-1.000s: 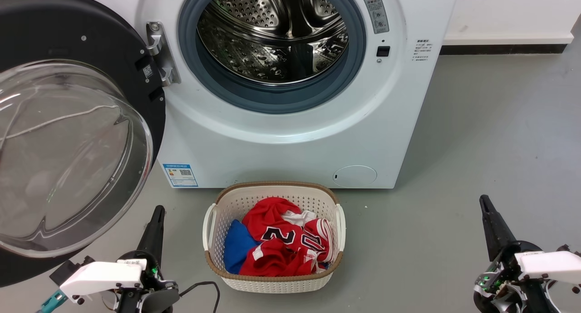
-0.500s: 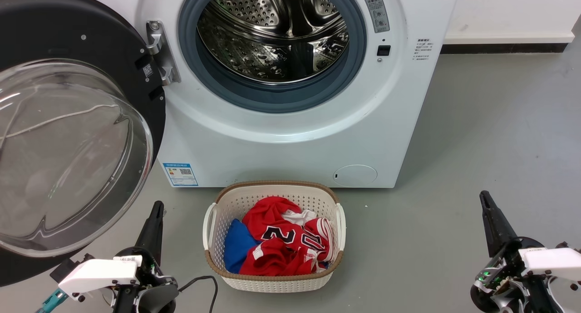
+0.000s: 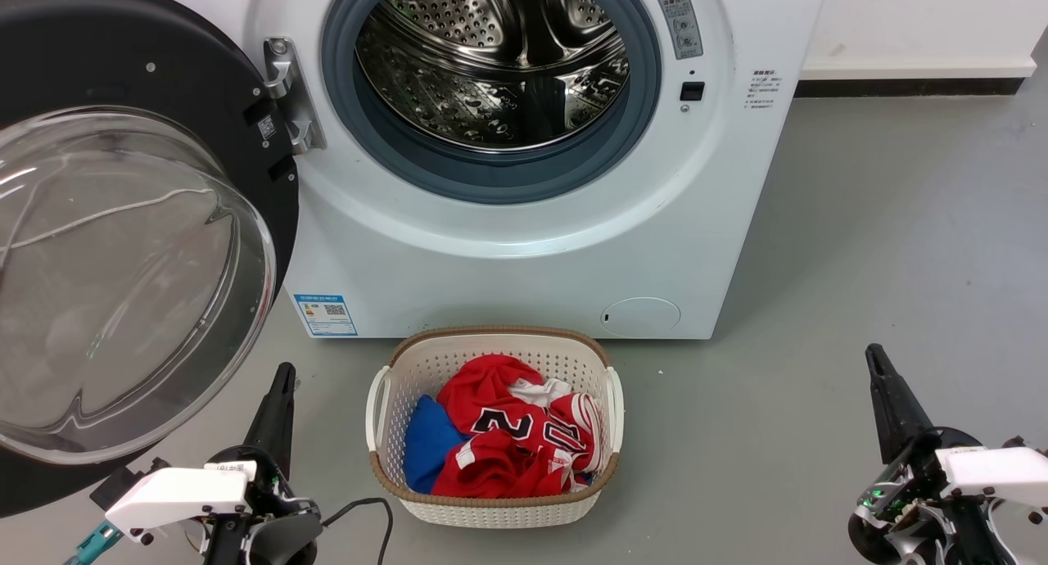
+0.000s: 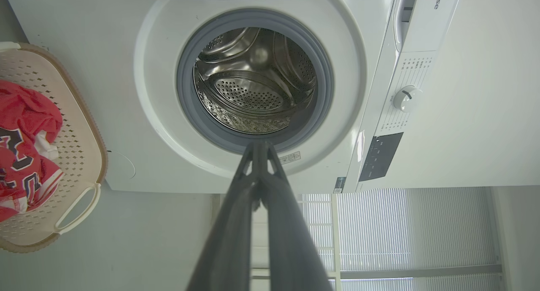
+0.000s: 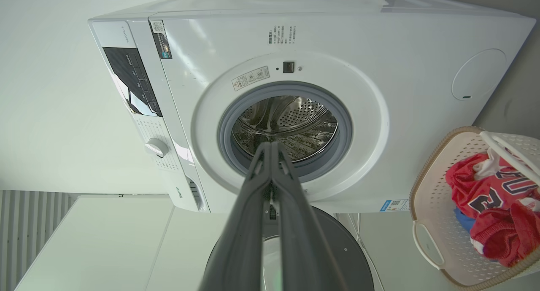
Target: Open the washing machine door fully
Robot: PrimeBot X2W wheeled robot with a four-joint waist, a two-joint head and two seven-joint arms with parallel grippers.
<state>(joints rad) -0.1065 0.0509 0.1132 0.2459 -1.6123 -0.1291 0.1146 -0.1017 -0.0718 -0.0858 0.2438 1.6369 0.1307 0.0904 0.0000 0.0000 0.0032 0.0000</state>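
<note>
- Two closed, empty pincers: left pincer lower left, right pincer lower right.
- At frame left, the washing machine door hangs swung wide off the washing machine.
- Probably heavy, stiff, slick; push its black rim, not glass.

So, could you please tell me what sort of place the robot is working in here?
Probably a laundry area: a white front-loading washing machine with its door swung open, and a basket of clothes on the grey floor.

Head cam looks fwd & down, close on the washing machine front w/ basket below. Both wrist cams sit low, rolled sideways opposite ways, facing the same drum
</note>
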